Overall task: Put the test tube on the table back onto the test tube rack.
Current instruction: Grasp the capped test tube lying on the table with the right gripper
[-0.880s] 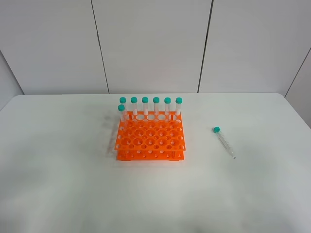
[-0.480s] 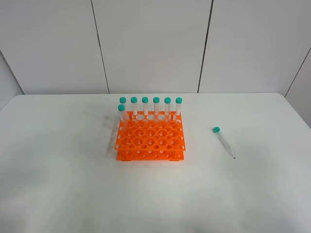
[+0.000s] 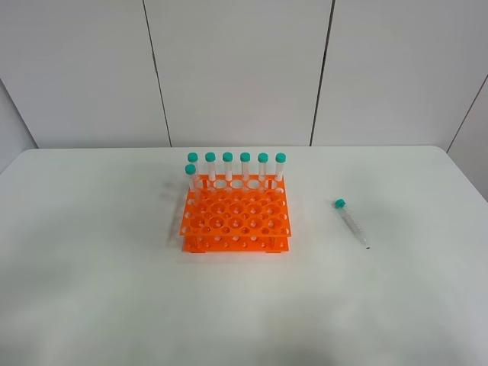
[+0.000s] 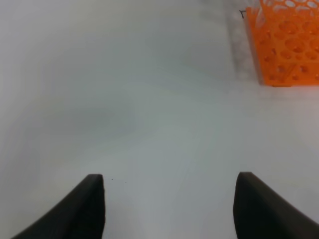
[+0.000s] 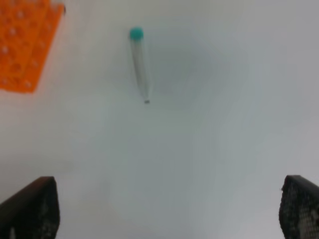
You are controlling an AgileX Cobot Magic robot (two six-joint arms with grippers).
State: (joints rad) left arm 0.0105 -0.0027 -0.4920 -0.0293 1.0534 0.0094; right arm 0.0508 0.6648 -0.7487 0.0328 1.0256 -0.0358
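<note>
The test tube (image 3: 351, 223) lies flat on the white table (image 3: 99, 267), right of the orange test tube rack (image 3: 236, 219), green cap toward the back and tip toward the front. It also shows in the right wrist view (image 5: 140, 64), ahead of my open, empty right gripper (image 5: 164, 214). The rack's corner shows there too (image 5: 22, 47). My left gripper (image 4: 169, 214) is open and empty over bare table, with the rack (image 4: 286, 45) ahead of it. Neither arm shows in the exterior high view.
Several capped tubes (image 3: 236, 166) stand upright along the rack's back row, with one more in the second row at the left end. White wall panels stand behind the table's far edge.
</note>
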